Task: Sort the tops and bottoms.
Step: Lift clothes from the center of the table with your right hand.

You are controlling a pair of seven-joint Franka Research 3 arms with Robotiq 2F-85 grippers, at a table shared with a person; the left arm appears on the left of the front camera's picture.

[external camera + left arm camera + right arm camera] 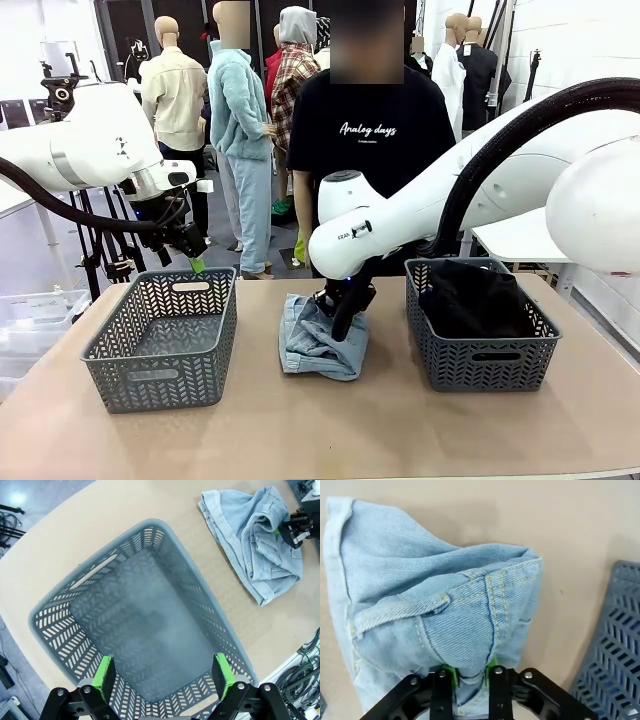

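The pale denim bottoms (322, 338) are lying folded on the table (320, 430) between two baskets; a thick seam fold is pinched by the right gripper (471, 677). Soft, fairly heavy cloth is judged likely to sag. The left gripper (162, 677) is held spread

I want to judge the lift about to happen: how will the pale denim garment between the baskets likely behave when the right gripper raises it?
The pale denim garment lies folded in soft creases, so it will probably droop and unfold as it rises. The right gripper pinches just a narrow ridge of fabric near a seam, so most of the cloth would likely hang below. Denim looks thick; slipping seems unlikely.
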